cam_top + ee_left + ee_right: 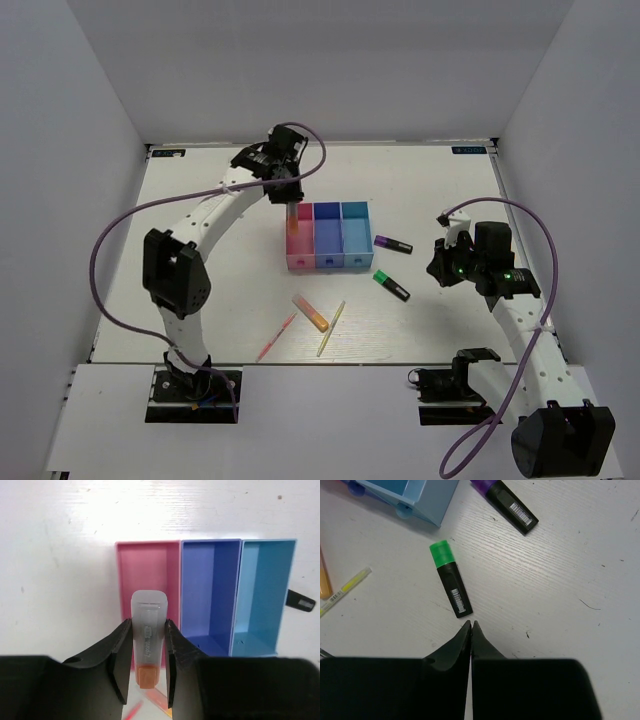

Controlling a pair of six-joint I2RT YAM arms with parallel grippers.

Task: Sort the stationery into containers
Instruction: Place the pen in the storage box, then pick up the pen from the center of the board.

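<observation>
There are four highlighters: an orange highlighter (pixel 148 612) between the left gripper's (pixel 148 630) fingers, a green-black highlighter (pixel 450 577) just ahead of the right gripper (pixel 471 625), a purple-black highlighter (pixel 506 502) farther ahead, and an orange-pink highlighter (pixel 311 313) off to its side. Two thin sticks, a pink stick (pixel 276 338) and a yellow-green stick (pixel 345 591), lie on that same side. Three joined bins sit below the left gripper: a pink-red bin (pixel 147 565), a dark blue bin (pixel 210 590) and a light blue bin (pixel 262 590).

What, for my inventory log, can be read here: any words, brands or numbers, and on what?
Nothing reads clearly.
Held orange highlighter: label print, blurred.
Green highlighter: barcode, digits too small.
Purple highlighter: barcode, digits too small.
Blue stickers at table edge: too small.
</observation>
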